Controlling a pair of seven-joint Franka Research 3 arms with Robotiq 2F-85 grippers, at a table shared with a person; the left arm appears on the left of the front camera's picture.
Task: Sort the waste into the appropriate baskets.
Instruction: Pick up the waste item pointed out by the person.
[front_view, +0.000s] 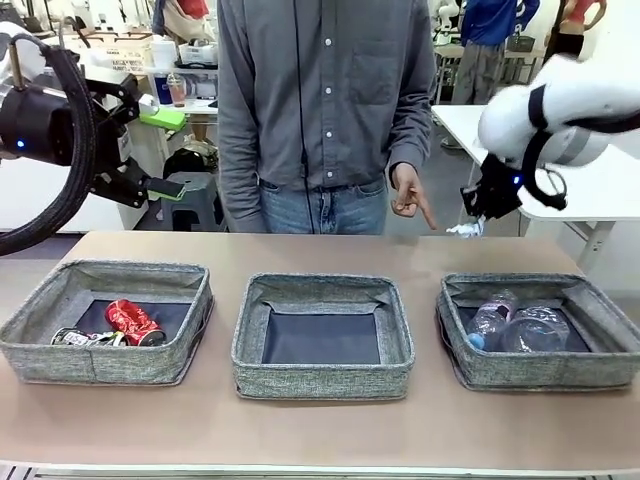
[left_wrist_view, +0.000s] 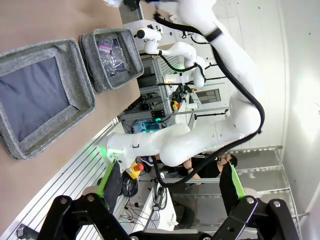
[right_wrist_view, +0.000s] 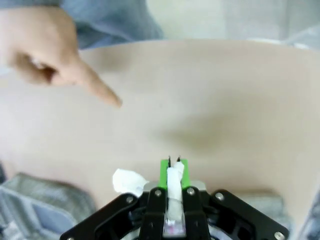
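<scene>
Three grey baskets stand in a row on the desk (front_view: 320, 430). We note the left basket (front_view: 105, 320) holds a crushed red can (front_view: 130, 320) beside a flattened dark can (front_view: 85, 338). The middle basket (front_view: 322, 335) shows only its dark bottom. The right basket (front_view: 540, 330) holds a clear plastic bottle (front_view: 490, 325) and a clear plastic cup (front_view: 535, 328), lying side by side.

Right pincer (front_view: 472, 222): raised over the far right part of the desk, beyond the right basket and clear of its rim. We see it clamped on a crumpled white wrapper (front_view: 466, 229); in the right wrist view the green pads are pressed together on a strip of the white material (right_wrist_view: 174, 182), with a loose white lobe sticking out to one side. The wrapper hangs off the desk surface.

Person's hand (front_view: 410, 198): at the far edge of the desk, index finger pointing downward and toward the right pincer, near it but not touching. We also see the hand in the right wrist view (right_wrist_view: 47, 57), blurred, with the finger aimed at the bare desk.

Left pincer (front_view: 165, 188): held high over the left end of the desk, above and behind the left basket, carrying nothing. In the left wrist view its fingers (left_wrist_view: 112, 185) stand wide apart, with the middle and right baskets visible off to one side.
</scene>
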